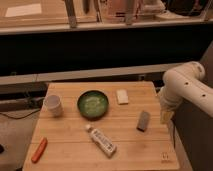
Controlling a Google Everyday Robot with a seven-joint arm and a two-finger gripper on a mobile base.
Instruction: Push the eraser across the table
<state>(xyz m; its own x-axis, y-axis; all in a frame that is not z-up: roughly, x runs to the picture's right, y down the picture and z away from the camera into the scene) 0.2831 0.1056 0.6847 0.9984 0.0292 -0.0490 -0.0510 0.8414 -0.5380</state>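
Observation:
The eraser (143,120), a dark grey-brown rectangular block, lies on the right part of the light wooden table (70,150). My gripper (166,116), at the end of the white arm (185,85), hangs at the table's right edge. It is a little to the right of the eraser and apart from it.
A green bowl (93,104) sits mid-table with a white cup (53,105) to its left and a pale cream block (122,96) to its right. A white bottle (101,141) lies near the front and a carrot (39,150) at the front left. A dark counter runs behind.

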